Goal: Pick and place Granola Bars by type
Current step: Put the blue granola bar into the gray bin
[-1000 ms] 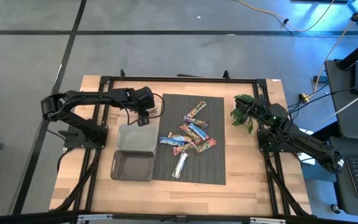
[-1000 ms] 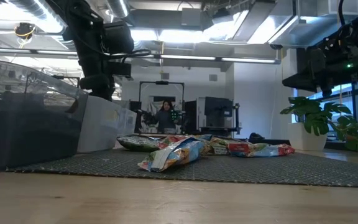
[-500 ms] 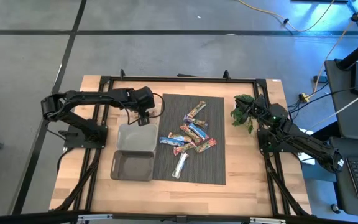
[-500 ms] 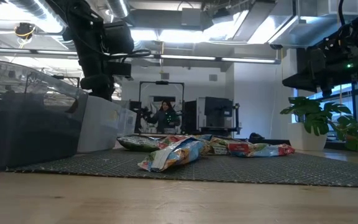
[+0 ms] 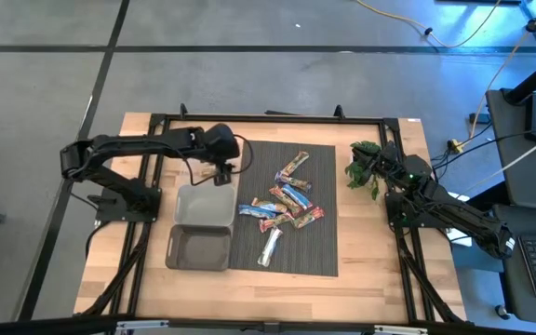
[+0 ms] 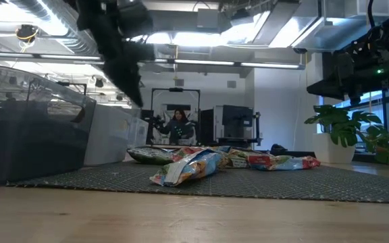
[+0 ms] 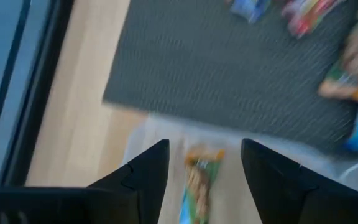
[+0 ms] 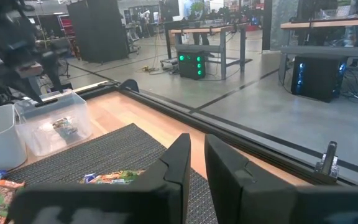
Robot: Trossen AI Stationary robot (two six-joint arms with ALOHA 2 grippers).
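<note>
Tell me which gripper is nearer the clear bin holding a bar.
Left. The left gripper hangs open just over the clear bin. The right gripper waits across the mat, beside the plant sprig.

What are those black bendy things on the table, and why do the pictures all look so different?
Those are two robot arms. Each ends in a gripper, a pincer with two fingers. The pictures come from four cameras: one looks down from above, one sits low at table height, and one rides on each arm's wrist.

On the wooden table lies a dark mat with a heap of granola bars in shiny wrappers. Beside the mat stand a clear bin and a darker bin. A green plant sprig lies near the right arm.

The left gripper is above the clear bin, open and holding nothing. Its wrist camera shows one bar lying in the bin below. The right gripper waits shut at the table's right edge.
</note>
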